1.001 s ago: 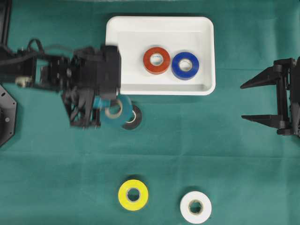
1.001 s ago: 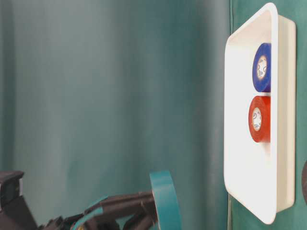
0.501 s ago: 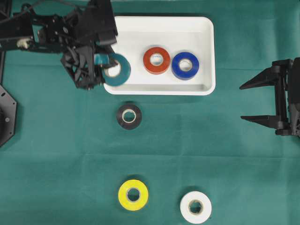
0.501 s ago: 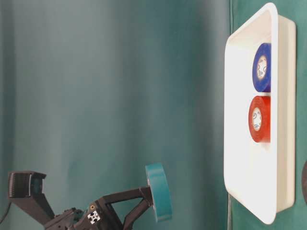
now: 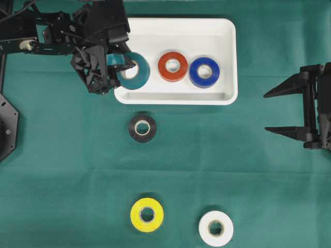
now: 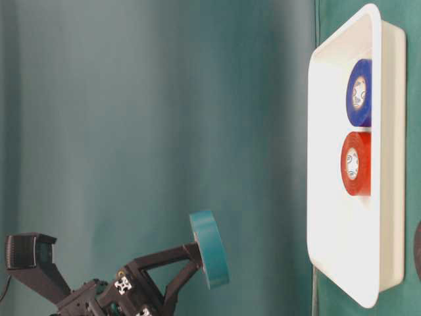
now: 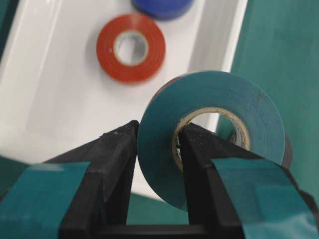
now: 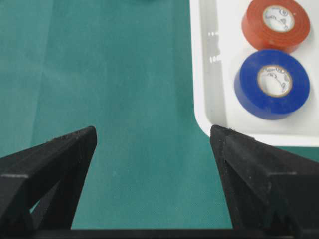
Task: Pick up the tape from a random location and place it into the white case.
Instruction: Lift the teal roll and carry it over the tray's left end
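We see the left gripper (image 5: pixel 120 66) clamping a teal tape roll (image 5: pixel 134 71) over the white case's (image 5: pixel 227 57) left end. Red (image 5: pixel 172 66) and blue (image 5: pixel 204 72) rolls lie inside.

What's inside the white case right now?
Two rolls lie flat in the white case: a red roll and a blue roll, side by side. The left gripper holds a teal roll above its left end, hiding the floor beneath.

From the table-level camera the white case (image 6: pixel 376 158) sits near the right edge and the left arm's base drops below the frame, while the wrist view cuts the blue roll (image 7: pixel 162 6) at the top and hides the black roll (image 7: pixel 287 149) behind the teal tape (image 7: pixel 209 134).
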Robot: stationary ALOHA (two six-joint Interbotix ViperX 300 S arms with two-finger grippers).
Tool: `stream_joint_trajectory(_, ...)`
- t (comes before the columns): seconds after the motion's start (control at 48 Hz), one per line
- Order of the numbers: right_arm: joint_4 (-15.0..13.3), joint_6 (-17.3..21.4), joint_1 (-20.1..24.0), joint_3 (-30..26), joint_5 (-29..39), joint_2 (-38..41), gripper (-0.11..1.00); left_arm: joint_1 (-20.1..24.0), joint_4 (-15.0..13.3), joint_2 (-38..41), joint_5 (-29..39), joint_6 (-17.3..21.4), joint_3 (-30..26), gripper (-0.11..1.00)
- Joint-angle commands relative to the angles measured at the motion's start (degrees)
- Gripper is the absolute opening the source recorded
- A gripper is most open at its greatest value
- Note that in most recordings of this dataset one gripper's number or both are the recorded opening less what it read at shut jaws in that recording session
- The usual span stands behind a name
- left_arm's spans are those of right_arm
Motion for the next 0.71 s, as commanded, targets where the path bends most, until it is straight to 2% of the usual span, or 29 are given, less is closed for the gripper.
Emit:
stream_joint_trajectory(0.0, -0.09, -0.18, -0.09, -1.67, -0.35, 0.18, 0.87, 0.44, 0.09, 0.79, -0.79, 0.09, -2.55, 0.22)
stream_joint_trajectory(0.209, 0.0, -0.09, -0.09, -1.76, -0.26, 0.35, 0.87, 2.11, 0.09, 5.27, 1.67, 1.05, -6.86, 0.22)
stream_joint_trajectory(0.417, 0.0, -0.09, -0.09, -1.76, 0.09, 0.44, 0.87, 5.89, 0.09, 5.45, 1.67, 2.02, -6.59, 0.22)
stream_joint_trajectory(0.688, -0.18, -0.18, -0.09, -1.76, -0.09, 0.44, 0.87, 5.8, 0.09, 5.71, 1.67, 1.93, -5.71, 0.22)
